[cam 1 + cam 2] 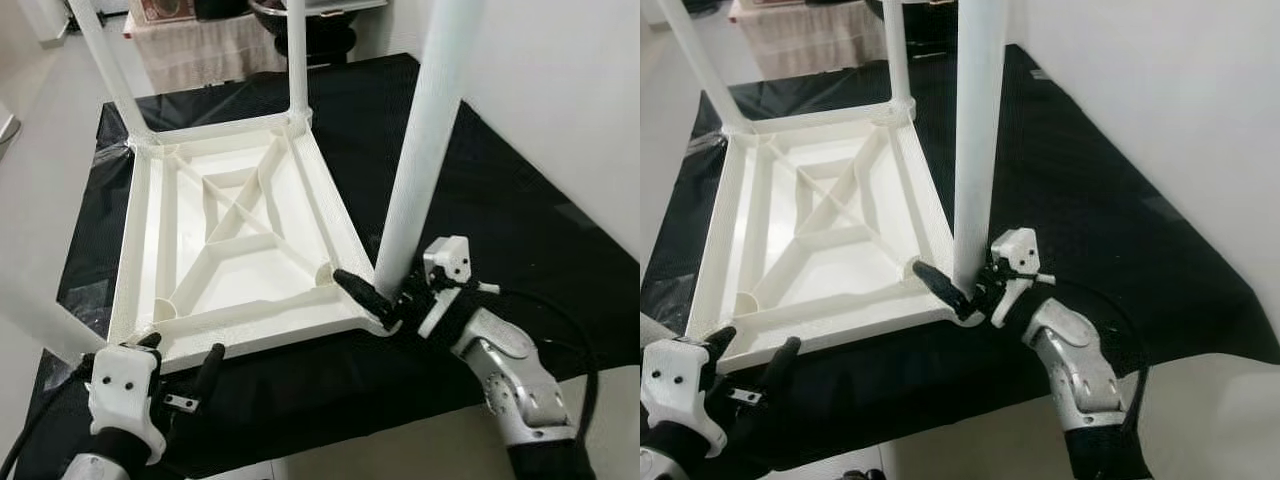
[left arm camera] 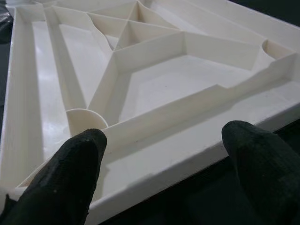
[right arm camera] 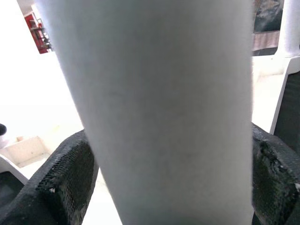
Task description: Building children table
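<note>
- One white moulded-plastic tabletop (image 1: 235, 235) with a ribbed underside lies upside down on a black plastic sheet (image 1: 520, 210) spread over a table.
- Two white round plastic legs stand upright in the tabletop's far corners: the far-left leg (image 1: 105, 60) and the far-right leg (image 1: 296, 55).
- A third white plastic leg (image 1: 425, 140) stands at the tabletop's near-right corner, leaning slightly away from the tabletop.
- The right gripper (image 1: 385, 298) is at that near-right corner; its fingers (image 3: 70, 180) are clamped on either side of the third leg close to its base, holding it.
- The left gripper (image 1: 180, 360) is at the tabletop's near-left corner, fingers (image 2: 70, 173) spread wide, one finger over the tabletop's rim and the other just outside the near edge, gripping nothing.
- A fourth white plastic leg stands in the near-left corner, beside the left gripper.
- Beyond the tabletop's far edge stands a piece of furniture draped in a beige cloth (image 1: 205, 45), with a dark bowl-like object (image 1: 275, 15) on it.
- A white wall (image 1: 560, 90) rises to the right of the tabletop, past the black sheet.
</note>
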Robot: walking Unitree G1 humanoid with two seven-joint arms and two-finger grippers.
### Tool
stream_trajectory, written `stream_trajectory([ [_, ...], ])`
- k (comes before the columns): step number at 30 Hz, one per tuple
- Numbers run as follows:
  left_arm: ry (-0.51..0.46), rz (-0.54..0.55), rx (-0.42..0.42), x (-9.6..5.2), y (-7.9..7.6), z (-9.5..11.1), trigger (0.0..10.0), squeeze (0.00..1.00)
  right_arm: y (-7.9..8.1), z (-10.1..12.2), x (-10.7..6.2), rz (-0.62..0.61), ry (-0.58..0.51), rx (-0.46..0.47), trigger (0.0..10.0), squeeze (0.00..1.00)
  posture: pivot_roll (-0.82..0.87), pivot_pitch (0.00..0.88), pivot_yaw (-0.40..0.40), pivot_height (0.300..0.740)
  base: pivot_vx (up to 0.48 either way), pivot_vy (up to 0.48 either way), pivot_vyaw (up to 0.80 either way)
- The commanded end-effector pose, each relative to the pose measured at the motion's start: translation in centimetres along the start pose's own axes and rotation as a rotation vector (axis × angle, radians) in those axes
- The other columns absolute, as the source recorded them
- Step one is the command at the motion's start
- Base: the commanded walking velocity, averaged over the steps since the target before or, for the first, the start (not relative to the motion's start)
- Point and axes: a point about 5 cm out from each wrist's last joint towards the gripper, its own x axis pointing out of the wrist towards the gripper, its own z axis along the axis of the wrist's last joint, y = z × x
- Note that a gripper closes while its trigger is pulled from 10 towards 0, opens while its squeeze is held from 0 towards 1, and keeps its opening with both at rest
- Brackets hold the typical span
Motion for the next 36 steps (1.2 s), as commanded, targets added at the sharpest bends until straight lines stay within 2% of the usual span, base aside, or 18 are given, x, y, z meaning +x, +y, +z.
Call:
stream_trajectory([
  [1, 0.041, 0.001, 0.012, -0.2, 0.2, -0.6, 10.0, 0.00, 0.3, 0.2, -0.4, 0.025, -0.013, 0.015, 10.0, 1.00, 0.09, 0.199, 0.015, 0.740, 0.000, 0.000, 0.00],
  [2, 0.041, -0.002, 0.012, -0.2, 0.2, -0.6, 10.0, 0.00, 0.4, 0.5, -1.3, 0.050, -0.003, 0.003, 10.0, 1.00, 0.09, 0.199, 0.016, 0.740, 0.000, 0.000, 0.00],
  [3, 0.041, -0.002, 0.012, -0.2, 0.2, -0.6, 10.0, 0.00, 0.4, 0.5, -1.3, 0.050, -0.003, 0.003, 10.0, 1.00, 0.09, 0.199, 0.016, 0.740, 0.000, 0.000, 0.00],
  [4, 0.043, -0.006, 0.014, -0.1, 0.2, -0.6, 10.0, 0.00, 0.4, 0.7, -2.6, 0.068, 0.031, -0.020, 10.0, 0.15, 0.08, 0.200, 0.023, 0.740, 0.000, 0.000, 0.00],
  [5, 0.043, -0.006, 0.014, -0.1, 0.2, -0.6, 10.0, 0.00, 0.4, 0.7, -2.6, 0.068, 0.031, -0.020, 10.0, 0.15, 0.08, 0.200, 0.023, 0.740, 0.000, 0.000, 0.00],
  [6, 0.044, -0.010, 0.014, 0.0, 0.3, -0.6, 10.0, 0.00, 0.4, 0.8, -3.7, 0.082, 0.061, -0.025, 10.0, 0.00, 0.08, 0.200, 0.026, 0.740, 0.000, 0.000, 0.00],
  [9, 0.050, -0.021, 0.019, 0.1, 0.2, -0.7, 10.0, 0.00, 0.6, 0.7, -5.2, 0.113, 0.119, -0.024, 10.0, 0.00, 0.08, 0.200, 0.029, 0.740, 0.000, 0.000, 0.00],
  [18, 0.058, -0.034, 0.024, 0.2, 0.1, -0.7, 10.0, 0.00, 1.2, -0.4, -6.5, 0.077, 0.196, 0.002, 10.0, 0.00, 0.07, 0.203, 0.023, 0.740, 0.000, 0.000, 0.00],
  [21, 0.068, -0.066, 0.016, 0.1, -0.3, -0.9, 10.0, 0.00, 2.1, -1.0, -7.4, 0.082, 0.221, 0.055, 10.0, 0.00, 0.06, 0.207, 0.021, 0.740, 0.000, 0.000, 0.00],
  [23, 0.072, -0.087, 0.010, 0.1, -0.6, -1.0, 10.0, 0.00, 2.7, -1.2, -7.9, 0.108, 0.239, 0.065, 10.0, 0.00, 0.06, 0.205, 0.019, 0.740, 0.000, 0.000, 0.80],
  [25, 0.078, -0.125, -0.003, 0.1, -1.0, -1.1, 10.0, 0.00, 3.7, -1.5, -8.7, 0.192, 0.291, 0.084, 10.0, 0.00, 0.06, 0.201, 0.019, 0.740, 0.000, 0.000, 0.80],
  [26, 0.078, -0.125, -0.003, 0.1, -1.0, -1.1, 10.0, 0.00, 3.7, -1.5, -8.7, 0.192, 0.291, 0.084, 10.0, 0.00, 0.06, 0.201, 0.019, 0.740, 0.000, 0.000, 0.80],
  [29, 0.082, -0.145, -0.012, 0.1, -1.2, -1.2, 10.0, 0.00, 4.6, -1.5, -9.8, 0.301, 0.361, 0.117, 10.0, 0.00, 0.05, 0.197, 0.016, 0.740, 0.000, 0.000, 0.80],
  [36, 0.082, -0.192, -0.028, -0.1, -1.9, -1.2, 10.0, 0.00, 5.2, -1.3, -9.3, 0.359, 0.361, 0.125, 10.0, 0.00, 0.06, 0.189, 0.010, 0.740, 0.000, 0.000, 0.80],
])
